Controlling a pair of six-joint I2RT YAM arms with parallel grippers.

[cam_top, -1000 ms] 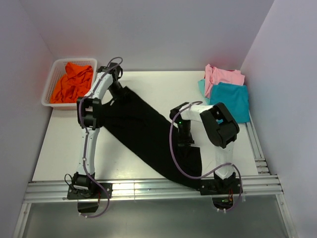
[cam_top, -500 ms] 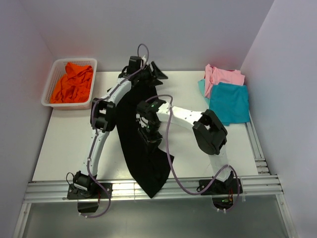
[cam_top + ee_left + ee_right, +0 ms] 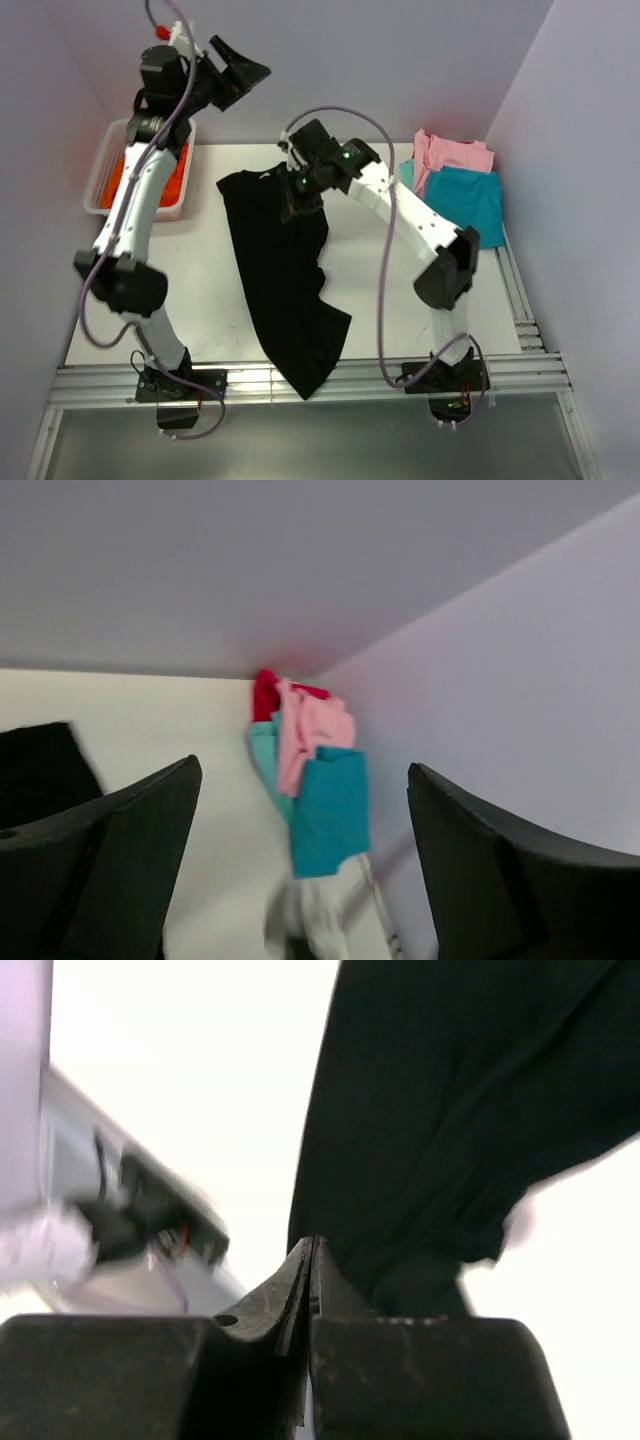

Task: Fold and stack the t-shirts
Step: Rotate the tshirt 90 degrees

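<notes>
Top external — black t-shirt (image 3: 280, 280) on table (image 3: 150, 290)

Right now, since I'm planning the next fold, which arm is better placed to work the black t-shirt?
Probably right: the right gripper is shut at the collar end of the black t-shirt; the left gripper is open, raised high, off the cloth.

Left end effector (image 3: 243, 72) now high, jaws apart, off the black t-shirt (image 3: 285, 280)
</notes>
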